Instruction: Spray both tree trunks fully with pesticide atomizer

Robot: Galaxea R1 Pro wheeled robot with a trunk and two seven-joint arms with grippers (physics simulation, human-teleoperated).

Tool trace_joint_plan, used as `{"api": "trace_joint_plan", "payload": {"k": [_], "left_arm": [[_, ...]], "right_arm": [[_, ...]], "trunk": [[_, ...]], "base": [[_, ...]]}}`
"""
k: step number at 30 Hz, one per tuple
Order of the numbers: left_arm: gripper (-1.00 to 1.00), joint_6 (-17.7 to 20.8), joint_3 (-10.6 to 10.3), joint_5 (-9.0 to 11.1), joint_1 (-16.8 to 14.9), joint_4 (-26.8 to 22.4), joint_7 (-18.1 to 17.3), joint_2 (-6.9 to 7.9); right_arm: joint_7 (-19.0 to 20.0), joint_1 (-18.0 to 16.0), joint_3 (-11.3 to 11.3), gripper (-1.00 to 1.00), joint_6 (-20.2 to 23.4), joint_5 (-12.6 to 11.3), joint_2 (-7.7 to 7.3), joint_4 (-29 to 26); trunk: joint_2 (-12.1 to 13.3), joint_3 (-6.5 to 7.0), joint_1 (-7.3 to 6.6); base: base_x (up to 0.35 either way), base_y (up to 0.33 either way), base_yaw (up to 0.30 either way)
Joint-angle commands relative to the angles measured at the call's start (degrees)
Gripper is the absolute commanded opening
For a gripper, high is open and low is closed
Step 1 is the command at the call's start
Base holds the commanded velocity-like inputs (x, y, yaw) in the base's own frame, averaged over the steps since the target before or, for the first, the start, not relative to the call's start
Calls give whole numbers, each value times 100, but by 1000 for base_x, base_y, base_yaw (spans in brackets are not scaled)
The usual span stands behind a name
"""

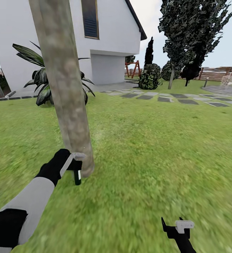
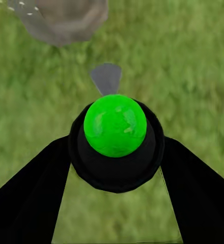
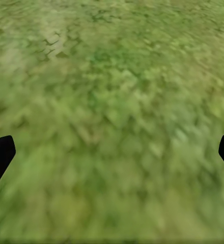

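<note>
Green lawn stretches from a white house (image 1: 105, 35) to the base of the tree trunk (image 1: 65, 88), where the left gripper (image 1: 73, 165) has its jaws pinching the pesticide atomizer (image 2: 115, 137), its bright green cap between the black fingers (image 2: 30, 193), just beside the bark. Well away from the trunk, the right gripper (image 1: 177, 226) hangs with jaws spread over bare grass (image 3: 112, 117).

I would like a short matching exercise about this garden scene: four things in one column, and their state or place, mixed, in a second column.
1. left hand
2. right hand
3. tree trunk
4. palm

a. open over bare grass
b. beside the white house
c. holds the green-topped atomizer
d. pale, leaning, close in front

Pairs: 1-c, 2-a, 3-d, 4-b
</note>
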Motion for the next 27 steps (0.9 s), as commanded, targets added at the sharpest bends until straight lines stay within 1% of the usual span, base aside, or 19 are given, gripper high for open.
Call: {"api": "trace_joint_plan", "payload": {"k": [1, 2, 3, 4, 7, 8, 10, 12, 14, 15, 17, 18, 21, 22, 24, 25, 26, 27], "left_arm": [[-100, -1, -96, -40, 3, 6, -212, 34], [-100, -1, -160, -74, 6, 17, -463, 129], [-100, 2, -182, -71, 20, 14, -573, 302], [-100, 4, -198, -64, 41, 11, -631, 484], [-100, 7, -206, -71, 89, 14, -686, 884], [-100, 7, -213, -67, 96, 15, -689, 925], [-100, 7, -233, -65, 94, 9, -691, 937], [-100, 7, -224, -58, 90, 4, -689, 902], [-100, 6, -216, -38, 59, -1, -684, 770], [-100, 7, -215, -52, 39, -1, -680, 652], [-100, 7, -214, -59, 5, -2, -675, 500], [-100, 7, -208, -62, -4, -2, -674, 489], [-100, 15, -187, -47, -11, 5, -674, 567], [-100, 16, -181, -58, -12, 6, -674, 675], [-100, 16, -180, -37, -9, 7, -675, 935], [-100, 16, -179, -30, -7, 8, -679, 1027], [-100, 16, -179, -21, 6, 7, -681, 1077], [-100, 16, -187, -17, 45, 7, -682, 1087]], "right_arm": [[2, 0, 0, 100, 0, 0, 0, 0], [2, 0, 0, 100, 0, -2, 0, 0], [4, 0, 0, 100, 0, -1, 0, 0], [6, 0, 0, 100, 0, 0, 2, 0], [5, 0, 0, 100, 0, 0, 8, 1], [7, 0, 0, 100, 0, 0, 10, 0], [6, 0, 0, 100, 0, 0, 14, 0], [5, 0, 0, 100, 0, 0, 17, 0], [3, 0, 0, 100, 0, 0, 17, 0], [5, 0, 0, 100, 0, 0, 17, 0], [8, 0, 0, 100, 0, 0, 16, 0], [7, 0, 0, 100, 0, 0, 14, 0], [7, 0, 0, 100, 0, 0, 14, 0], [5, 0, 0, 100, 0, 0, 15, 0], [6, 1, 0, 100, 0, 0, 14, 0], [7, 0, 0, 100, 0, 0, 12, 0], [8, 0, 0, 100, 0, 0, 12, 0], [3, 0, 0, 100, 0, 0, 15, 0]], "trunk": [[0, 0, 0], [0, 0, 0], [0, 0, 0], [0, 0, 0], [0, 0, 0], [0, 0, 0], [0, 0, 0], [0, 0, 0], [0, 0, 0], [0, 0, 0], [0, 0, 0], [0, 0, 0], [0, 0, 0], [0, 0, 0], [0, 0, 0], [0, 0, 0], [0, 0, 0], [0, 0, 0]], "base": [[0, 0, 0], [0, 0, 0], [0, 0, 0], [0, 0, -21], [28, 0, -163], [162, 51, -105], [233, 155, -41], [257, 197, -10], [102, 68, -2], [41, 27, -1], [14, 9, 0], [4, 2, 0], [1, 0, 0], [0, 0, 0], [0, 0, 0], [0, 0, 0], [0, 0, 0], [0, 0, 0]]}}
